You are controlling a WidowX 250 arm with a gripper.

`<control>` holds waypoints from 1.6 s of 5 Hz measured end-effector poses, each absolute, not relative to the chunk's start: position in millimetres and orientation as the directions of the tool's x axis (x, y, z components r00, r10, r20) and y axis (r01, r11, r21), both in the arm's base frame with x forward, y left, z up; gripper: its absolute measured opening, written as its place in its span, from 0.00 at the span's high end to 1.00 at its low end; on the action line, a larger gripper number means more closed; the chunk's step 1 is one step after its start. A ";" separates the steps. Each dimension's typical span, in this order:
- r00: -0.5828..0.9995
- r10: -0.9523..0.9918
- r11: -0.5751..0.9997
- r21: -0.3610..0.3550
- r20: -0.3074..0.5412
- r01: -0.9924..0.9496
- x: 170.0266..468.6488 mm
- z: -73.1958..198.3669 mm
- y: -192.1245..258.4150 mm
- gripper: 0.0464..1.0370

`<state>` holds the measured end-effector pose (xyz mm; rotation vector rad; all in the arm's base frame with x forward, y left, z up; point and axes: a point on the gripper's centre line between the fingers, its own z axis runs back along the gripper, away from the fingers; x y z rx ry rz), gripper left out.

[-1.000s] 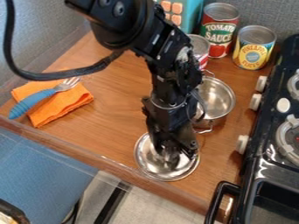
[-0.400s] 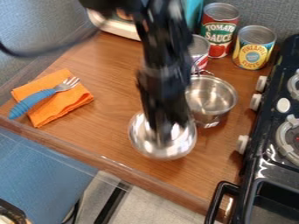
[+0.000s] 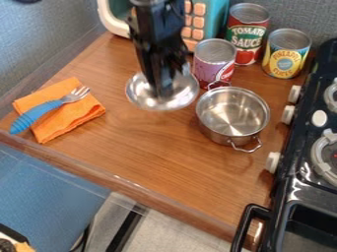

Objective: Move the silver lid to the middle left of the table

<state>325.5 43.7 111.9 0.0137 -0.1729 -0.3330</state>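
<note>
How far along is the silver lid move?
Done: the gripper appears to have the silver lid. In hand: carry, lid over the table between orange cloth and pot. Left: probably position it back left, set down, open jaws, back off.

1. Beneath the fingers (image 3: 152, 74): a brown wooden table (image 3: 131, 147), light glinting on its near edge.
2. Behind them: a grey wall (image 3: 286, 17) and a teal microwave (image 3: 215, 15) with orange buttons.
3. Left of them: another grey wall (image 3: 46, 42).
4. Well to their right: a black stove (image 3: 299, 167) with white knobs.
5. Nearer the camera, below them: light grey floor (image 3: 187, 231); to its left, a blue surface (image 3: 46, 172).
</note>
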 end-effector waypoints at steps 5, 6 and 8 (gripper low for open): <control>0.983 -0.119 0.983 0.153 0.137 0.098 401.3 62.2 182.7 0.70; 0.986 -0.126 0.982 0.153 0.111 0.108 396.5 48.6 182.6 0.40; 0.977 -0.141 0.986 0.112 0.157 0.124 395.7 68.7 173.6 0.03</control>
